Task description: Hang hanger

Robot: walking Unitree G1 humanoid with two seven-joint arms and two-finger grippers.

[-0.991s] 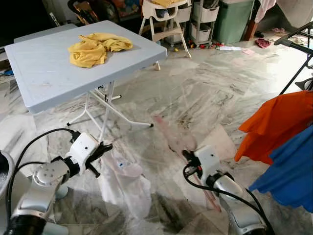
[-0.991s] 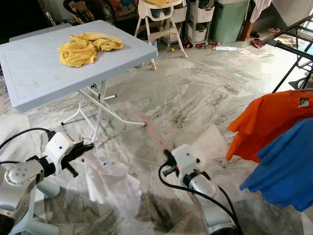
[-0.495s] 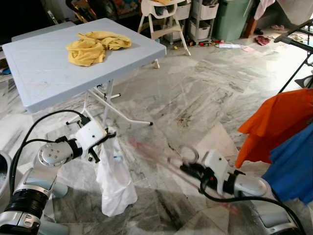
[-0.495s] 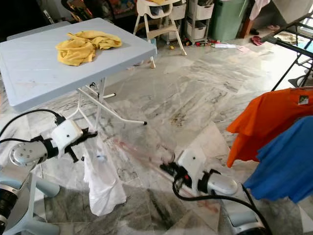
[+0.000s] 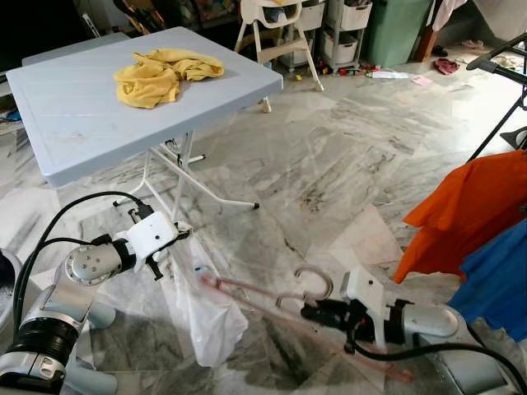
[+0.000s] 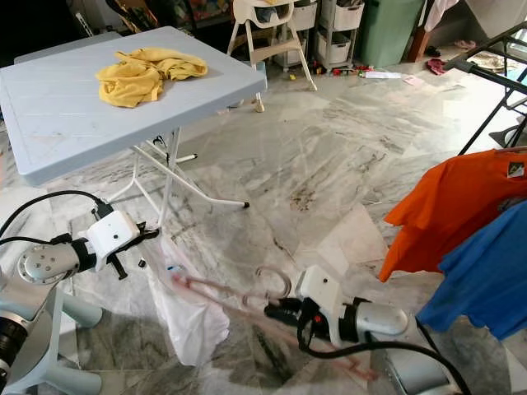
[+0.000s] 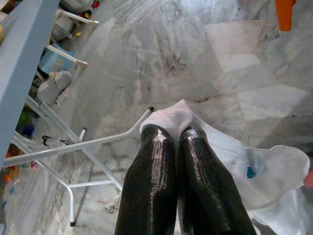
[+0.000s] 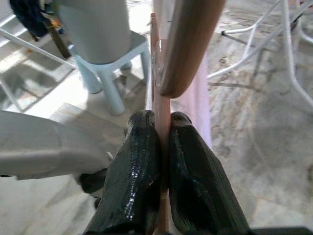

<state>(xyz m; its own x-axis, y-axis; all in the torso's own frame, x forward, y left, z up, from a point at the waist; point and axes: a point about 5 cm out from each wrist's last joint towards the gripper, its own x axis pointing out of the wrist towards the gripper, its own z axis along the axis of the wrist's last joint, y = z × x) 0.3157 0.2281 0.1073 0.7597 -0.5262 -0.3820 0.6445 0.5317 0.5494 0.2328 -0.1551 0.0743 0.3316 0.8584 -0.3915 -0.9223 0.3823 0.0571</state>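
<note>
Since half a second before, the right end effector [image 5: 306,312] had swung the pink hanger [image 5: 247,293] leftward so that one arm of it now reached into the white garment [image 5: 206,309], and the left end effector [image 5: 179,241] had shifted a little with the cloth. The hanger was a thin, pale pink piece with a curved hook [image 5: 308,282] standing up just before the right end effector; that end effector's two glossy black fingers [image 8: 142,161] were pinched tight on the hanger's flat pink bar. The left end effector's two fingers [image 7: 152,161] were pressed together on a folded edge of the garment, a thin, soft, wrinkled white fabric that hung down in a loose pouch above the veined grey marble floor [image 5: 346,156]. One crumpled yellow cloth [image 5: 165,74] lay on the pale blue, matte plastic tabletop [image 5: 82,123], which stood on thin white folding legs [image 5: 181,177]. At the robot's right hung two shirts, one orange [image 5: 469,214] and one blue [image 5: 498,276], close beside each other, with a dark rack bar [image 5: 494,70] above them. A white high chair [image 5: 276,33] and a green bin [image 5: 387,33] stood near each other at the far side of the room.
</note>
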